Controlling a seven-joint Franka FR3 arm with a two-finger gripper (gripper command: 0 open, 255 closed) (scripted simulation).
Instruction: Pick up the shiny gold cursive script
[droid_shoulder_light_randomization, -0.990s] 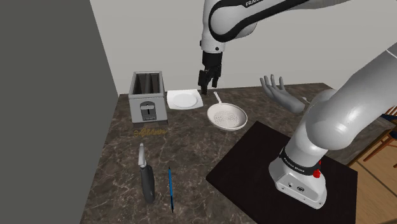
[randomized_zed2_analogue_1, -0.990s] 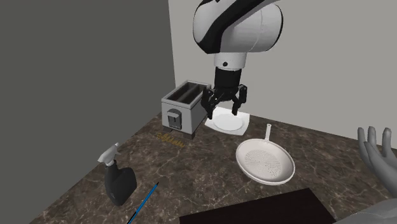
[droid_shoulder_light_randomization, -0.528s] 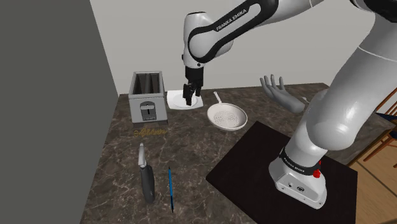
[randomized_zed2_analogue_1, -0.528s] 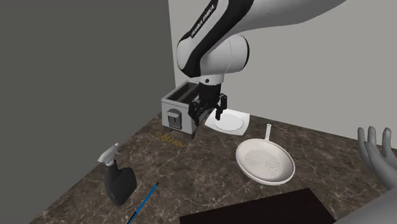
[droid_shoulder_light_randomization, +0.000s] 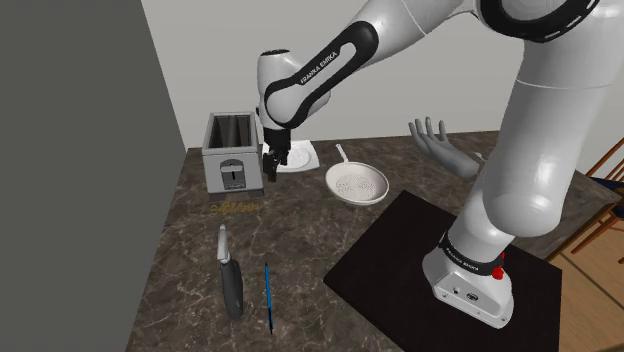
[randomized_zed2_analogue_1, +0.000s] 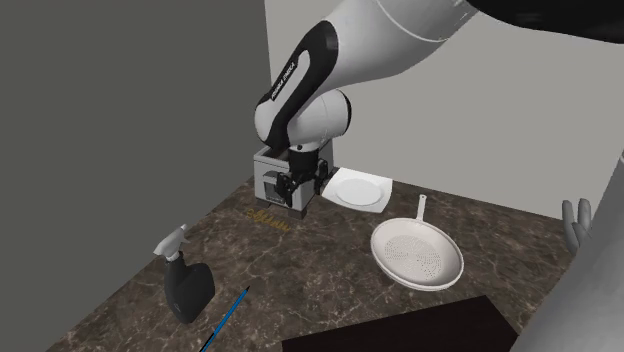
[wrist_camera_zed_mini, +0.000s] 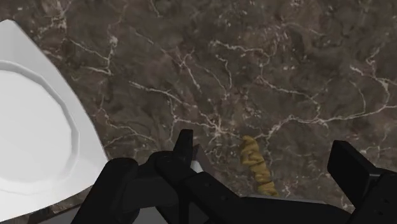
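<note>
Dark counter: hand now nearer gold script.

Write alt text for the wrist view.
The open end effector hangs over a dark marbled countertop, with the small gold script piece lying between its fingers, untouched. A white plate lies off to one side.

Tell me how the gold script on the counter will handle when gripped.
The gold script lies flat on the counter, so pinching it is probably hard. It looks small and thin: likely light, apt to slide if nudged.
</note>
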